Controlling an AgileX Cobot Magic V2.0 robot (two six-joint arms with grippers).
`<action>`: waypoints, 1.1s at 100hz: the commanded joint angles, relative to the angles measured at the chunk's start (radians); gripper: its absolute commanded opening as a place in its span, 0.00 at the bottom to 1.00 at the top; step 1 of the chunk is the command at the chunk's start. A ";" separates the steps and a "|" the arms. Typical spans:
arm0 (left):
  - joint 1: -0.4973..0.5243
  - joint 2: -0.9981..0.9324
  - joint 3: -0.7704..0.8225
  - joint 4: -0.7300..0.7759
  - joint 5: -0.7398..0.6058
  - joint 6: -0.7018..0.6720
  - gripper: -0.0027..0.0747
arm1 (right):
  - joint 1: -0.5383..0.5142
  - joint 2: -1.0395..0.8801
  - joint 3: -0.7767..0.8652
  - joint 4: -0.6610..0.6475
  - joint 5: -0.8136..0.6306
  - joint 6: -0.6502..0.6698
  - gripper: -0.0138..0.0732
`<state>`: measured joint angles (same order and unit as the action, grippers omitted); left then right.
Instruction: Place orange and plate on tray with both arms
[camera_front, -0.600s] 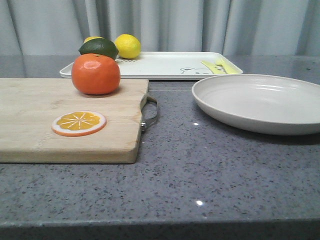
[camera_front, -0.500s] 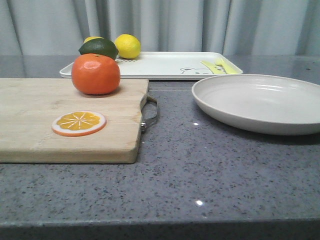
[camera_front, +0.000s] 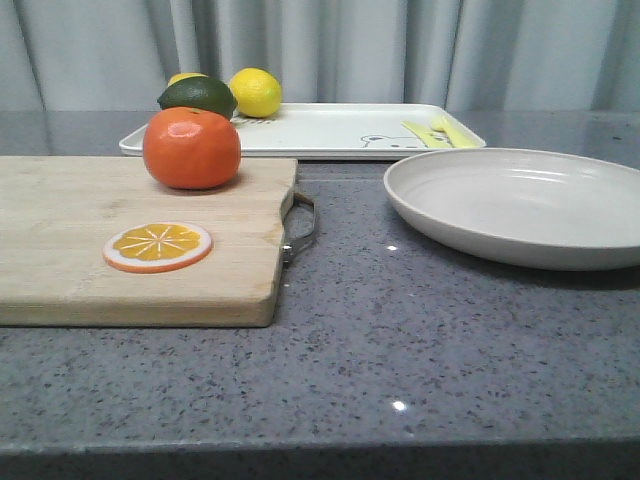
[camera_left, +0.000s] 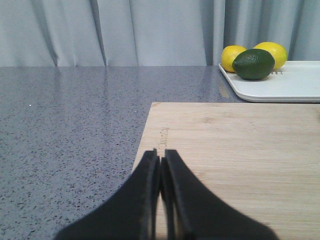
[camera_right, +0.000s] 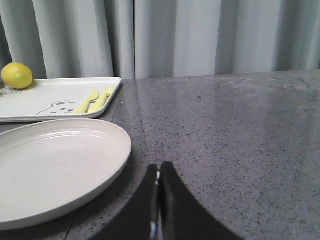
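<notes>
Left tool (camera_left: 161, 167) closed over cutting board (camera_left: 240, 150); right tool (camera_right: 159, 172) closed beside plate (camera_right: 55, 165); orange (camera_front: 191, 148) on board.

Your right gripper (camera_right: 159, 200) hangs low over the grey speckled countertop (camera_right: 225, 135), its black fingers pressed together. Just beside it you see the off-white plate (camera_right: 55, 167), empty. Behind the plate sits the white tray (camera_right: 45, 100) with its bear drawing and yellow utensil print, a lemon (camera_right: 17, 75) on its far end.

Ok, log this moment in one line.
left claw shut, empty | right claw shut, empty | glossy round orange on wooden cutting board | off-white round plate off tray
</notes>
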<state>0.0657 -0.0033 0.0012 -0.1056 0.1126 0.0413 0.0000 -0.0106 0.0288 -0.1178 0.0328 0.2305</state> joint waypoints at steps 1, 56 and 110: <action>0.001 -0.031 0.022 -0.001 -0.075 0.000 0.01 | -0.005 -0.020 -0.001 -0.004 -0.075 0.004 0.09; 0.001 -0.031 0.022 0.004 -0.093 0.000 0.01 | -0.005 -0.020 -0.001 -0.006 -0.077 0.004 0.09; 0.001 0.005 -0.045 0.004 -0.113 0.000 0.01 | -0.002 0.047 -0.062 -0.006 -0.073 0.004 0.09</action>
<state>0.0657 -0.0033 -0.0051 -0.0996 0.0819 0.0418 0.0020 -0.0057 0.0244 -0.1178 0.0349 0.2305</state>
